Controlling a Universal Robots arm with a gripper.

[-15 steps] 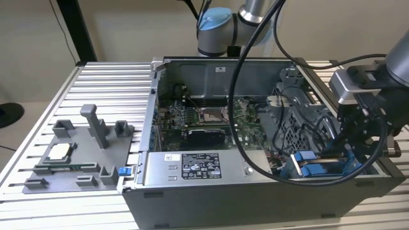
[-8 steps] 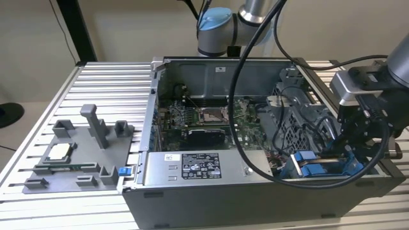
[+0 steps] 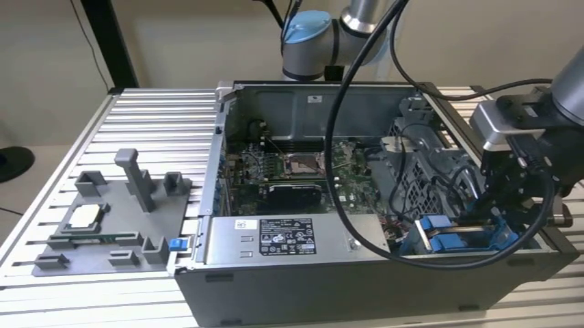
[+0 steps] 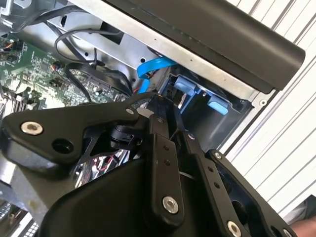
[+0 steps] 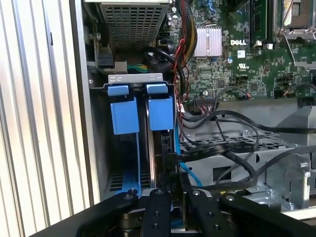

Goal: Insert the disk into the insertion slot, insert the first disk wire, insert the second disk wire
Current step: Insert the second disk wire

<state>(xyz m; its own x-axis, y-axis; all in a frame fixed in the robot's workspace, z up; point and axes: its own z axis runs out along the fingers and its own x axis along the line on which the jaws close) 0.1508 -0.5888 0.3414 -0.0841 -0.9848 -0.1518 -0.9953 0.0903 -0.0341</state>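
The disk point(image 5: 160, 112) stands edge-on in the insertion slot point(image 5: 117, 180), and its blue carrier tabs show at the bay mouth. In the exterior view those blue tabs point(image 3: 445, 238) sit in the case's near corner on the exterior view's right. My gripper point(image 5: 173, 170) hangs right over the disk's end, shut on the black plug of a disk wire point(image 5: 202, 152) whose cable runs off over the drive cage. The second wrist view shows the fingertips of the gripper point(image 4: 159, 106) pinched together with that black wire point(image 4: 129, 100) leaving them. My gripper point(image 3: 493, 222) reaches down into the case.
A thin blue cable point(image 5: 190, 174) runs beside the plug, and loose black cables point(image 5: 237, 163) cross the grey cage. The power-supply box point(image 3: 273, 239) and the motherboard point(image 3: 301, 171) fill the case. A grey fixture tray point(image 3: 109, 219) lies on the slatted table at the exterior view's left.
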